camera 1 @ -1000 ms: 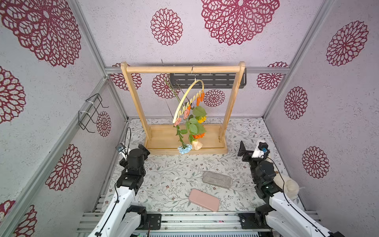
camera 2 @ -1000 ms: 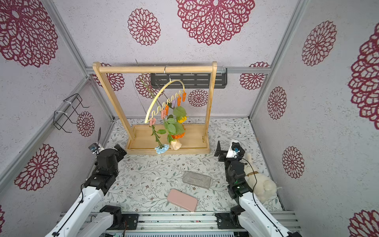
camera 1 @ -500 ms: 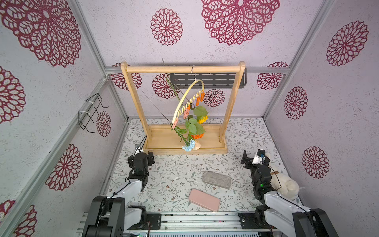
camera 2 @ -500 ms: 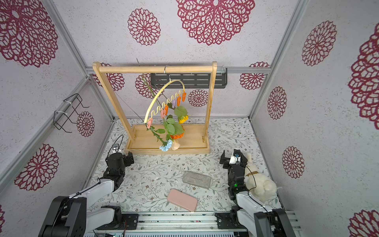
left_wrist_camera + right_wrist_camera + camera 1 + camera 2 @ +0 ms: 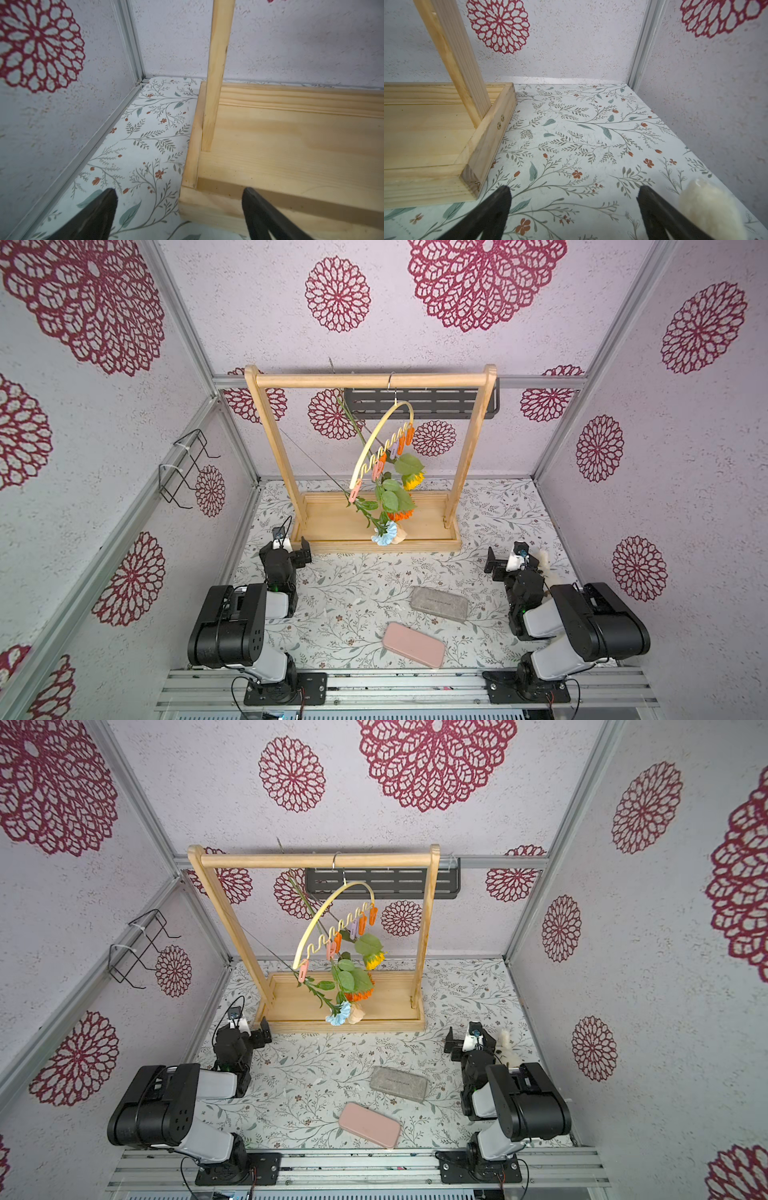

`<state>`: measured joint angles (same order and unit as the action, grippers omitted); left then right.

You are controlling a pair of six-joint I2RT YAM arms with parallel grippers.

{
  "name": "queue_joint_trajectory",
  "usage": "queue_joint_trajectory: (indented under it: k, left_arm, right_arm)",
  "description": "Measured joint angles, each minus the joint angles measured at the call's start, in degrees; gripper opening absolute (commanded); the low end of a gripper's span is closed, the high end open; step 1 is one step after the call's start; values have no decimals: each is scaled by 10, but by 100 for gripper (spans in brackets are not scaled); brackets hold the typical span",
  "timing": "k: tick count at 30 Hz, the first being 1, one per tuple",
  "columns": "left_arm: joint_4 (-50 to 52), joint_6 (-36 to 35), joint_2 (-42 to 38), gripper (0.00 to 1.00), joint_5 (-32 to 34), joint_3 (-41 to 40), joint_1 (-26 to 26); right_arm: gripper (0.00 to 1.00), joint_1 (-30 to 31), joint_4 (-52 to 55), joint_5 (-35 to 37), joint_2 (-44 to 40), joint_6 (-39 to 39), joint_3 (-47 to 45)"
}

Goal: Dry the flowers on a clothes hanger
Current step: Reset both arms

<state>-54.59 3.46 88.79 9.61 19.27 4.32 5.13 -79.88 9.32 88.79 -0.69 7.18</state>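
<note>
The biggest thing is the wooden rack. It stands along the back edge of the surface, and its top bar is high up. The clothes hanger hangs from that bar by its metal hook. It hangs crooked, with one end low and one end high. I think the hanger is light and stiff, and it can swing on its hook if it gets a bump. So a good place to hold it is the smooth arch, not the wavy bar. The flowers hang from the hanger with their heads down, over the rack's wooden floor. The yellow sunflower is highest and the orange bloom is under it. The blue bloom and the peach rose are lowest, side by side. I think the flowers weigh almost nothing. Their stems look thin and bendy, and their petals look soft and easy to squash. So the stem is the place to pinch, not the bloom. The little clips sit along the wavy bar, and I cannot tell which clip holds which stem. The left gripper rests low near the left edge of the surface, spread wide with nothing in it. The right gripper rests low near the right edge, also spread wide and holding nothing.
</note>
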Motion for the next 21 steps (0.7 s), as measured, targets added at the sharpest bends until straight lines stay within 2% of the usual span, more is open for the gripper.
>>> queue_joint_trajectory:
  k: [6,10,21]
  left_arm:
    - [24,23,0,97,-88,45,60]
    - [32,33,0,97,-113,45,66]
    - [45,46,0,97,-71,45,53]
  right_arm:
    - [99,-9,0,-8,0,1,20]
    - [99,-9,0,-12,0,1,20]
    - [99,-5,23,-3,0,2,32]
